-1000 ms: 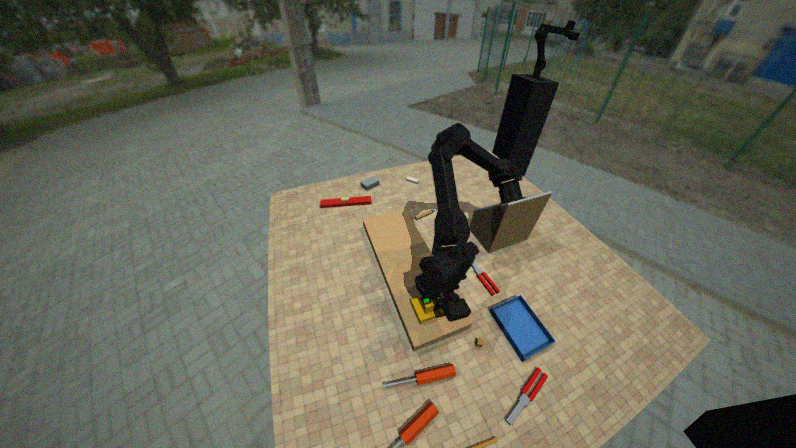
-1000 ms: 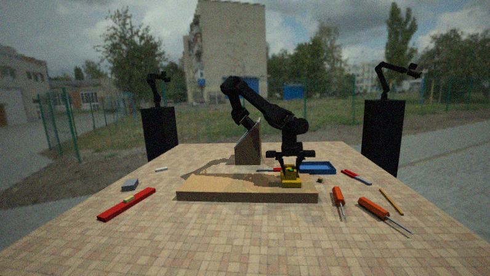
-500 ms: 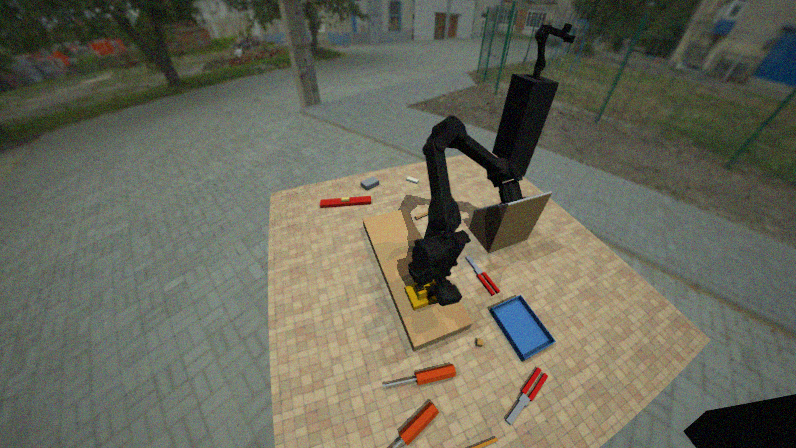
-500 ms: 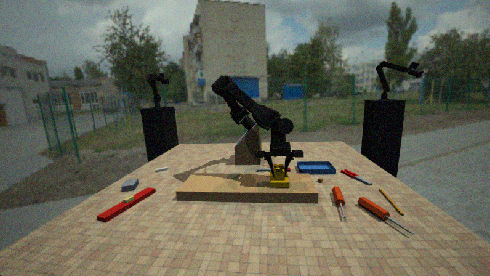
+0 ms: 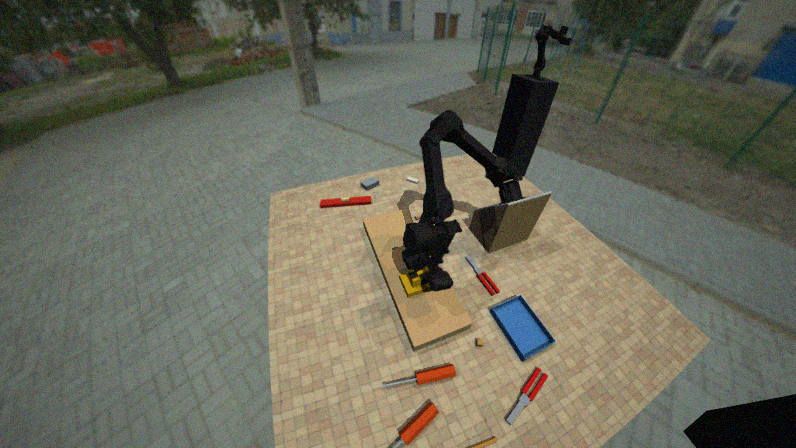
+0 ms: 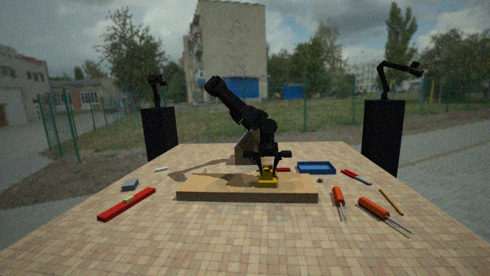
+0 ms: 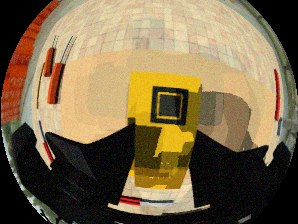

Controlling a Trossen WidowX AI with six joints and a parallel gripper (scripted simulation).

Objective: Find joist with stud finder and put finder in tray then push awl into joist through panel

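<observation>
The yellow stud finder [image 5: 411,285] [image 6: 267,183] [image 7: 142,100] sits flat on the tan floor panel [image 5: 440,324] [image 6: 212,186] [image 7: 90,75], right of the panel's middle in the exterior view. Its dark square display faces up in the wrist view. My gripper [image 6: 267,169] [image 7: 162,127] is shut on the stud finder's raised upper part. The blue tray [image 5: 522,328] [image 6: 316,167] is empty, beyond the panel's right end in the exterior view. A small tan thing [image 6: 204,170] behind the panel may be the awl; it is mostly hidden. The joist is not visible.
Two orange screwdrivers [image 5: 435,374] [image 5: 418,421] and red-handled tools [image 5: 488,283] [image 5: 535,384] lie around the panel and tray. A small brown cube [image 5: 479,342] lies between them. A red level [image 5: 345,202], grey block [image 5: 369,183] and upright board [image 5: 515,222] stand farther off. A pencil [image 6: 391,202] lies right.
</observation>
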